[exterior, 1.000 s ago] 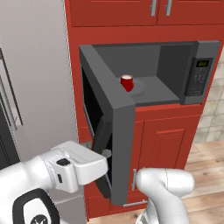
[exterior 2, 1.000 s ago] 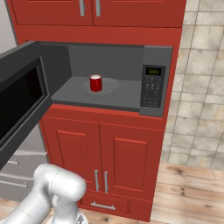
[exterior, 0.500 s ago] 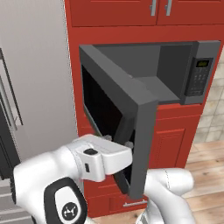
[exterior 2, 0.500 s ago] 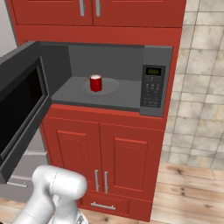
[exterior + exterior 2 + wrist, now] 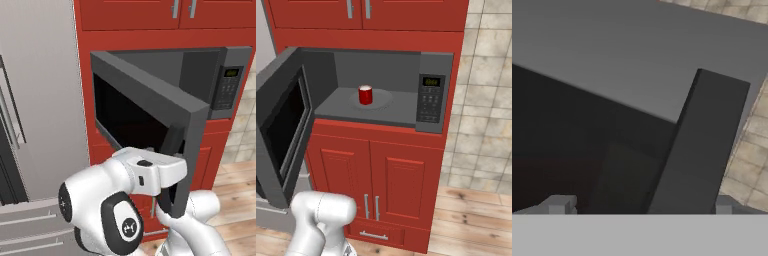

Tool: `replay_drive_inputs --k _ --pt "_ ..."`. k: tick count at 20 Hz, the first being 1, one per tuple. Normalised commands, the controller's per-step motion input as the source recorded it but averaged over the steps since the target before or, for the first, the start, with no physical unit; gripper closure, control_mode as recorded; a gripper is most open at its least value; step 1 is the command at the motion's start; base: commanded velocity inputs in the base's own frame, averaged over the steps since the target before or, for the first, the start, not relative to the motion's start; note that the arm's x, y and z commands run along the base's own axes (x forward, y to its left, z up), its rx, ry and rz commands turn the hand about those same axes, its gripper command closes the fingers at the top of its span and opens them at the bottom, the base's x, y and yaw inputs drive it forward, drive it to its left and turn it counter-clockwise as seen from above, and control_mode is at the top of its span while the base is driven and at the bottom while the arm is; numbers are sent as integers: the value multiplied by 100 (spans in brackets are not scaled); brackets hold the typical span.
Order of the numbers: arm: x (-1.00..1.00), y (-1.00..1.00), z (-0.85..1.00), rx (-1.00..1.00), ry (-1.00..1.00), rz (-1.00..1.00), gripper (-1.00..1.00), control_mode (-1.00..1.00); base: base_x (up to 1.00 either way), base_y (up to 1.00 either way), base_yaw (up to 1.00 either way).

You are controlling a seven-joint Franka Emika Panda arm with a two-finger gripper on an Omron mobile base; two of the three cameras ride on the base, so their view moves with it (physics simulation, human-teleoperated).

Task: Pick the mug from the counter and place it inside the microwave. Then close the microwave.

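The small red mug (image 5: 365, 95) stands upright on the turntable inside the microwave (image 5: 431, 95). The microwave's dark-windowed door (image 5: 145, 110) stands about half shut, and in the left base view it hides the mug. My gripper (image 5: 642, 207) is open right against the door's outer face (image 5: 612, 50). The black handle (image 5: 707, 145) runs up between its two fingertips, and nothing is clamped. My white wrist (image 5: 160, 172) sits in front of the handle's middle. The counter is out of view.
Red cabinet doors (image 5: 376, 185) fill the space under the microwave, and more hang above it. A grey fridge (image 5: 40, 100) stands to the left. A tiled wall (image 5: 486, 100) and wooden floor (image 5: 476, 220) lie to the right.
The microwave door has swung steadily toward shut, with my hand moving along behind its outer face. The mug has stayed on the turntable and is now covered by the door in the left base view.
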Motion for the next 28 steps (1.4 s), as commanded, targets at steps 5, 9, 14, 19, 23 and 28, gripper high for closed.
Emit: replay_drive_inputs --k 5,9,14,19,23,28 --pt "51 -65 3 0 0 7 -100 -100 0 0 0" --pt "62 -63 8 0 0 8 -100 -100 0 0 0" --pt "72 -61 5 0 0 8 -100 -100 0 0 0" --pt "80 -54 8 0 2 7 -100 -100 0 0 0" --pt "61 -49 6 0 0 7 -100 -100 0 0 0" --pt "60 -50 0 0 0 8 -100 -100 0 0 0"
